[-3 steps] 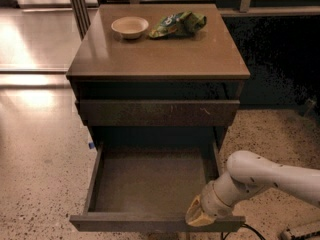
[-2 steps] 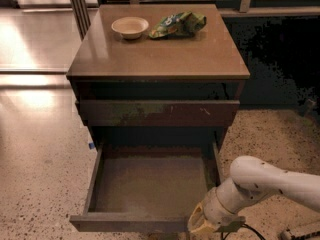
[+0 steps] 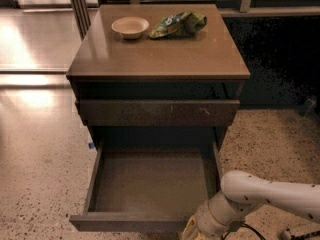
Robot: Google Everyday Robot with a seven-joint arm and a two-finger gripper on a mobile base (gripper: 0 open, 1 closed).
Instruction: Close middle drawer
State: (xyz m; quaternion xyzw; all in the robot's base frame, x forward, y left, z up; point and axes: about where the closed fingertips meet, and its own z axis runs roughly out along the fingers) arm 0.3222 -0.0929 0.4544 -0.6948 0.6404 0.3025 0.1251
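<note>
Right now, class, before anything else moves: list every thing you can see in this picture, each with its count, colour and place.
cabinet: one, brown, centre of the view
bowl: one, cream, on the cabinet top, back left
snack bag: one, green, on the cabinet top, right of the bowl
upper drawer front: one, dark brown, scuffed, under the top
middle drawer: one, dark brown with a grey-brown floor, open and empty, below that front
floor: speckled beige, around the cabinet
arm: one, white, lower right
gripper: one, pale yellow, at the front right of the middle drawer, at the bottom edge of the view
</note>
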